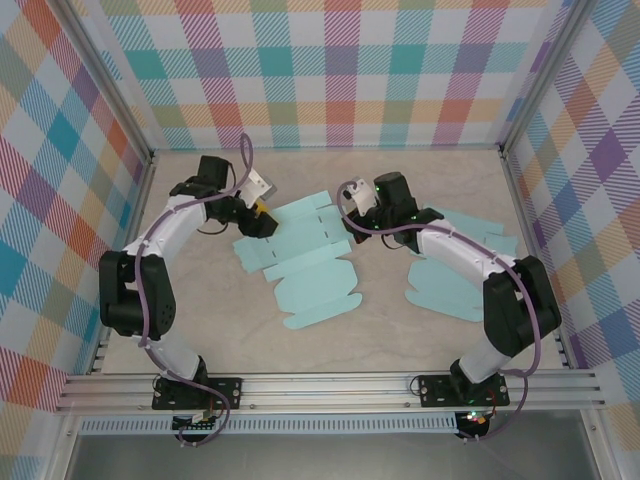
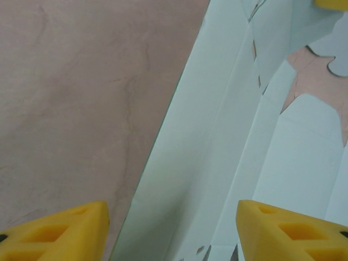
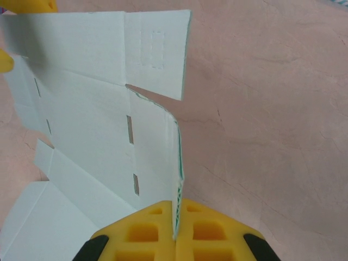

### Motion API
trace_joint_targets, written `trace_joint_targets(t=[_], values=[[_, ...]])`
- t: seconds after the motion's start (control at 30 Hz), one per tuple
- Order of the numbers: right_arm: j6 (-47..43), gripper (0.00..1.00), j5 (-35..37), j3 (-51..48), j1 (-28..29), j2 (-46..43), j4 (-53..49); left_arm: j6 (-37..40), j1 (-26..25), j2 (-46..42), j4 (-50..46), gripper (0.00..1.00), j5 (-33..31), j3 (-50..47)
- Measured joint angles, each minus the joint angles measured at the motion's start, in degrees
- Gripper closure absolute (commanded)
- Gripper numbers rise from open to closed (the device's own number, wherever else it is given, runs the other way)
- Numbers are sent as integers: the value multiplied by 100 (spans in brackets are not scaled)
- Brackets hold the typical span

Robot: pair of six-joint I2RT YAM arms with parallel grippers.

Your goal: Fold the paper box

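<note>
Right gripper [image 3: 175, 220] pinches the flat box [image 1: 300, 252] by its right edge, jaws closed on the paper; left gripper [image 2: 171, 217] stands part-open over the left end of its back flap. Box lies unfolded on the counter [image 1: 250, 345], centre.

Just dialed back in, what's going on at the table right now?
A flat light-blue paper box blank lies in the middle of the table. The right end effector is shut on its right edge, which curls up a little. The left end effector is open, astride the back flap's edge. A pile of spare blanks lies at the table's right side.
</note>
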Motion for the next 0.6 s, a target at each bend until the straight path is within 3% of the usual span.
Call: trace_joint_targets(t=[0.3, 0.5, 0.6], values=[[22, 100, -83, -83, -72, -15, 138, 103, -33, 57, -122, 59, -426, 111], [46, 100, -120, -125, -138, -26, 190, 190, -33, 59, -177, 95, -520, 136], [63, 100, -146, -149, -138, -26, 264, 245, -101, 57, -184, 100, -492, 136]])
